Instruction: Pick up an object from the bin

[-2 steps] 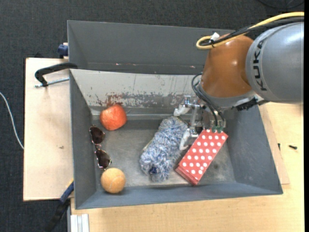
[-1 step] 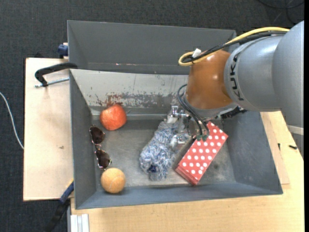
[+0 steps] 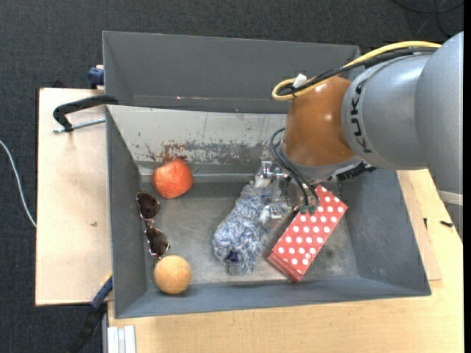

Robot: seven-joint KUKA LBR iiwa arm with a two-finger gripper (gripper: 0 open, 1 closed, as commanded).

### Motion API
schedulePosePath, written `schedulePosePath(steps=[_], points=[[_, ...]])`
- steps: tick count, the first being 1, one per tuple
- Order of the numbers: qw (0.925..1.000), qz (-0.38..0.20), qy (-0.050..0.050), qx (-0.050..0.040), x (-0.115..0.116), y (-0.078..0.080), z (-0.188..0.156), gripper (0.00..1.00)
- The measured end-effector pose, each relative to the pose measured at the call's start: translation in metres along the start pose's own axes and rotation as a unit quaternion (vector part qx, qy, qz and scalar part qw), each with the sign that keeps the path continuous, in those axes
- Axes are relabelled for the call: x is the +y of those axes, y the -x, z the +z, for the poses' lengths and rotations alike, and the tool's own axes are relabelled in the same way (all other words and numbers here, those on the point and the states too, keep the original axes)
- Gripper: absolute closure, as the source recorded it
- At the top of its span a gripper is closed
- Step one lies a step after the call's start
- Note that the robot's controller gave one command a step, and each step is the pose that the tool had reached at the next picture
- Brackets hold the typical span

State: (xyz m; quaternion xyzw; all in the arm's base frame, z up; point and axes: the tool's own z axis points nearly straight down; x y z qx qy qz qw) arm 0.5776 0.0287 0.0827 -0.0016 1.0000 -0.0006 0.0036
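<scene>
The grey metal bin (image 3: 199, 208) has a flat floor and sloping walls, the back wall scuffed with reddish marks. Five things lie on the floor. A red-orange fruit (image 3: 173, 179) sits in the far left corner, against the foot of the back wall. A pair of sunglasses (image 3: 152, 224) lies along the left wall, between the fruit and an orange ball (image 3: 172, 274) in the near left corner. Near the middle lies a blue-and-white woolly bundle (image 3: 239, 234), and just beside it on the right, a red box with white dots (image 3: 307, 232) lies at a slant.
</scene>
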Motion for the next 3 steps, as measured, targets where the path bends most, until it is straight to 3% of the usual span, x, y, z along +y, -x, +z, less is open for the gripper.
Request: schedulePosePath(steps=[1,2,3], points=[[1.0000,0.009,0.001,0.0009,-0.014,0.008,-0.100,1.00],[1.0000,0.009,0.001,0.0009,-0.014,0.008,-0.100,1.00],[0.9999,0.013,0.001,0.0020,-0.011,0.004,-0.149,1.00]])
